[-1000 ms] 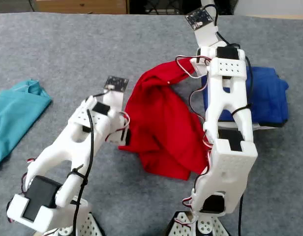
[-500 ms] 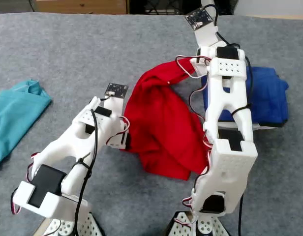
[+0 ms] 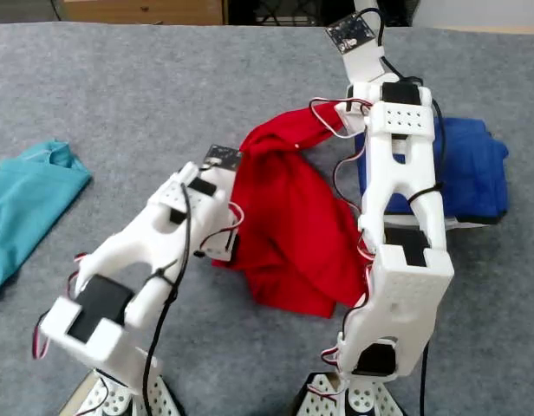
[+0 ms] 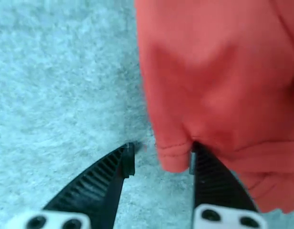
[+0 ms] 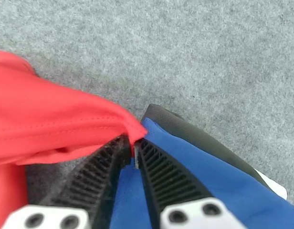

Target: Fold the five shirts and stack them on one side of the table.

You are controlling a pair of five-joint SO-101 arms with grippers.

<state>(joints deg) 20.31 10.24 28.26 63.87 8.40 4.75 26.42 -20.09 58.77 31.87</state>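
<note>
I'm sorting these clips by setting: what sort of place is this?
Likely a robotics lab bench, not a home: a grey felt-covered table, a white left arm and right arm at its near edge, and five shirts: red shirt, teal shirt, blue shirt, dark grey shirt, white shirt.

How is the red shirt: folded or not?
Not folded: red shirt lies bunched, one corner pinched in the shut right gripper, a hem edge inside the open left gripper.

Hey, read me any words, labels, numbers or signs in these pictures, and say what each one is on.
None can be read. The red shirt, blue shirt and teal shirt show no print, and any marks on the dark wrist boards are too small to read.
</note>
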